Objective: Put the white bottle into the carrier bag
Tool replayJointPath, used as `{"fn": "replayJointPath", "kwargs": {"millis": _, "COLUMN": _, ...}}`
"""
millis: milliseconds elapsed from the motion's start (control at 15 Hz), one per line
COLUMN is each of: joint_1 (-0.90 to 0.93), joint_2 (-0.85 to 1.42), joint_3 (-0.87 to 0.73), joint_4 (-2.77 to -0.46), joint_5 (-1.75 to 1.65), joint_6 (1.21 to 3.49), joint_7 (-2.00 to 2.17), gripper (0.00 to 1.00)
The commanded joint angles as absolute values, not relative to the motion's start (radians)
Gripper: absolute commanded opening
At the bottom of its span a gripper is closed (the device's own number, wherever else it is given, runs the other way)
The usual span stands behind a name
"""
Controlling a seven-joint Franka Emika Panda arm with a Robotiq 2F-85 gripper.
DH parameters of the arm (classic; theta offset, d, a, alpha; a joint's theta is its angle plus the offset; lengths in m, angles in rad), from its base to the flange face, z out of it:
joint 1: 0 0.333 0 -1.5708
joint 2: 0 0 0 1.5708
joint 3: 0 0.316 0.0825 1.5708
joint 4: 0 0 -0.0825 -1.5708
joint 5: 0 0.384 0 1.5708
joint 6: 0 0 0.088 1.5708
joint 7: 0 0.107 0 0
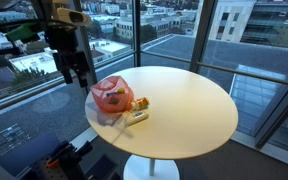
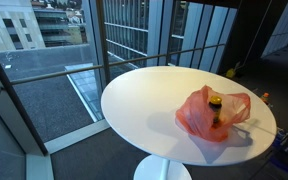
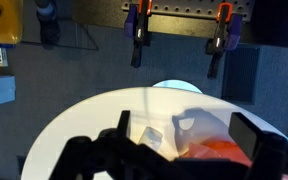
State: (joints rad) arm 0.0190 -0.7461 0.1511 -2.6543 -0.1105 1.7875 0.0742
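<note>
The white bottle (image 1: 136, 117) lies on its side on the round white table (image 1: 189, 105), just beside the red-orange carrier bag (image 1: 111, 96). The bag sits crumpled near the table's edge and also shows in an exterior view (image 2: 210, 115). There the bag hides the white bottle. My gripper (image 1: 76, 72) hangs in the air beside the bag, above the table's edge, open and empty. In the wrist view the open fingers (image 3: 184, 135) frame the bottle (image 3: 152, 136) and the bag (image 3: 224, 152) below them.
A small dark object with a yellow top (image 2: 215, 103) stands in the bag; it also shows in an exterior view (image 1: 141, 103). Glass walls and railings surround the table (image 2: 144, 95). Clamps hang on a rack (image 3: 174, 20) beyond the table.
</note>
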Motion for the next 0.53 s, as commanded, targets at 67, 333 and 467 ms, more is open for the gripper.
{"fn": "replayJointPath", "kwargs": {"millis": 67, "joint_1": 0.020, "joint_2": -0.690, "joint_3": 0.136, "joint_4": -2.597, "joint_5": -0.119, "joint_6": 1.786, "joint_7": 0.110, "gripper": 1.00}}
{"fn": "replayJointPath", "kwargs": {"millis": 333, "joint_1": 0.004, "joint_2": -0.604, "joint_3": 0.136, "joint_4": -2.504, "joint_5": -0.115, "joint_6": 1.788, "joint_7": 0.156, "gripper": 1.00}}
{"fn": "replayJointPath", "kwargs": {"millis": 467, "joint_1": -0.006, "joint_2": -0.553, "joint_3": 0.137, "joint_4": -2.447, "joint_5": -0.113, "joint_6": 1.790, "joint_7": 0.194, "gripper": 1.00}}
